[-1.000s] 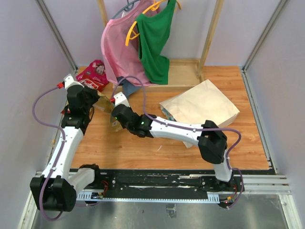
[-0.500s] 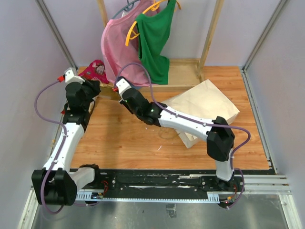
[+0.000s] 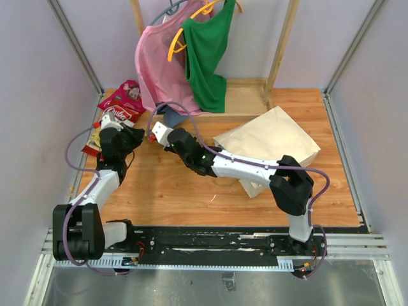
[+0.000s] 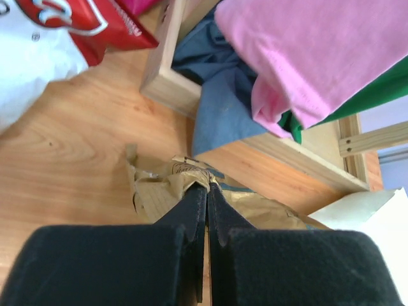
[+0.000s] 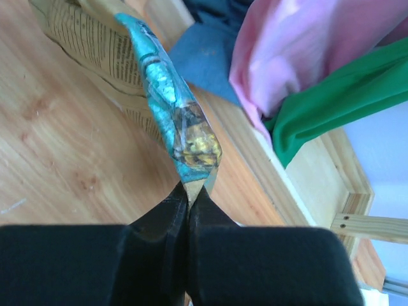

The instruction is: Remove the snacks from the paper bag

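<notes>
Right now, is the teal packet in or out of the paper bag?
Out. The right gripper is shut on the teal packet by the pink shirt, well clear of the paper bag.

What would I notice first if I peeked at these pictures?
The bright pink shirt and green shirt hanging at the back jump out first. Just below them, the right gripper pinches a shiny teal packet, and the left gripper pinches a crinkly golden-brown wrapper. The big paper bag lies on the right side of the wooden table.
</notes>
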Controlling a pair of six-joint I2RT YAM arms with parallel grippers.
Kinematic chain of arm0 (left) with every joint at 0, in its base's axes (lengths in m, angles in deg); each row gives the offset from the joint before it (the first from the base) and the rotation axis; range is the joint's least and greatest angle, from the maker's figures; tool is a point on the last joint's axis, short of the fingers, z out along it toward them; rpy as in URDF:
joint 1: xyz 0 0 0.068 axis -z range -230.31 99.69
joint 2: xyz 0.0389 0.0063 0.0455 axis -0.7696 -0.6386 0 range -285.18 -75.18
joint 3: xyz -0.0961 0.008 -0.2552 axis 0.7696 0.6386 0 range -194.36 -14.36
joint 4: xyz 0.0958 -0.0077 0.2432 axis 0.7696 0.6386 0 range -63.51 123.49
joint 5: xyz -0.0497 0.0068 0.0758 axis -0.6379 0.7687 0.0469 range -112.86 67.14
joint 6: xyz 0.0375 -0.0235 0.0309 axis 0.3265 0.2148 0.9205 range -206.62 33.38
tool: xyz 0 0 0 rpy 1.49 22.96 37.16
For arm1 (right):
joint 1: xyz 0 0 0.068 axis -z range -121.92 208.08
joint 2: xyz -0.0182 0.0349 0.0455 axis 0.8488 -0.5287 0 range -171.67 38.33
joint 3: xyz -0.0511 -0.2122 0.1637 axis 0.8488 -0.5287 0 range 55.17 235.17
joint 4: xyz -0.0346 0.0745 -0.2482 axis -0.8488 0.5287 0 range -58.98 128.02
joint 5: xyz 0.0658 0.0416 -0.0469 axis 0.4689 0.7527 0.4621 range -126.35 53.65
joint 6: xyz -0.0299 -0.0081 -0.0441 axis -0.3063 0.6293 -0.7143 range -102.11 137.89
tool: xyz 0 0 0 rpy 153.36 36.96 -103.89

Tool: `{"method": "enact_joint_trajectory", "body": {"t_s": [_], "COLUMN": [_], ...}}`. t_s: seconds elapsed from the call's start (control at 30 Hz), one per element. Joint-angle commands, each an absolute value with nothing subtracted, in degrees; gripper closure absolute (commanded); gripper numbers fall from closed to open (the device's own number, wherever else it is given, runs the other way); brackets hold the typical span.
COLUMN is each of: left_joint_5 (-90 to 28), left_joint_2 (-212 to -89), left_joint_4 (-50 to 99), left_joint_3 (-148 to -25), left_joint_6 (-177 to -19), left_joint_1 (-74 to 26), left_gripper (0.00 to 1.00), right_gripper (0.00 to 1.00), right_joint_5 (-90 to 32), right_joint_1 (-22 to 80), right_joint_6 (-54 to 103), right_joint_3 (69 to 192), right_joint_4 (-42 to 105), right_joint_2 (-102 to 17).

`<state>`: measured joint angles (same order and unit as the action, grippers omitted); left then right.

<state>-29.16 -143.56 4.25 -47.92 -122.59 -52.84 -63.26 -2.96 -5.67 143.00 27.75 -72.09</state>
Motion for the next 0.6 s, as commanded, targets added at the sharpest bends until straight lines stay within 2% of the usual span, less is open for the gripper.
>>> {"method": "enact_joint_trajectory", "body": {"t_s": [0.0,0.13,0.33,0.37,0.57], "left_joint_5": [-26.78,-26.51,-22.11,-21.97,-17.48], "left_joint_2": [-142.82,-141.91,-137.17,-136.09,-128.24], "left_joint_4": [1.78,3.72,8.13,8.57,13.17], "left_joint_3": [-45.33,-42.04,-37.67,-37.18,-36.16], "left_joint_6": [-124.76,-125.87,-127.12,-126.94,-125.69], "left_joint_1": [-53.78,-55.01,-55.58,-55.62,-55.95], "left_gripper": [0.99,0.99,0.99,0.97,0.66], "right_gripper": [0.99,0.99,0.95,0.94,0.9], "right_joint_5": [-64.5,-62.56,-51.11,-49.3,-40.32], "right_joint_1": [-3.56,-4.35,-4.5,-4.5,-4.66], "right_joint_6": [-3.79,-0.79,4.88,5.76,10.1], "right_joint_3": [137.81,131.36,125.85,125.13,125.93], "right_joint_4": [23.0,22.94,26.54,26.88,27.15], "right_joint_2": [-70.98,-67.09,-61.92,-61.51,-65.26]}}
